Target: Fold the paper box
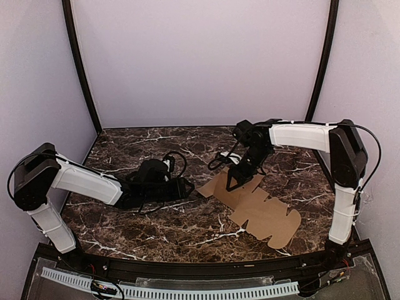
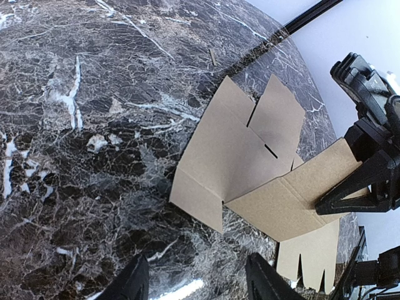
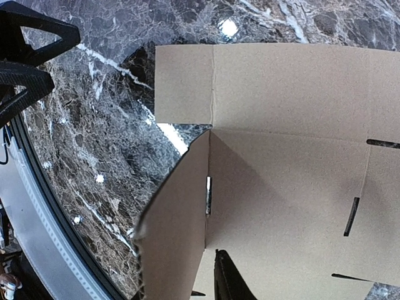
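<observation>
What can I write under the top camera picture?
Right gripper at the paper box, left gripper open beside it, on a marble table.

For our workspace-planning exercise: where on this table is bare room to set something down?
Free: the far strip of the table along the back wall, and the near-left patch between the left arm and the front edge. Crowded: centre-right, where the paper box lies under the right hand, the left hand beside it.

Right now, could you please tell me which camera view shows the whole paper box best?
The top external view: nearly the whole paper box shows, rounded tabs included. The left wrist view cuts off one end; the right wrist view shows only a close-up part.
</observation>
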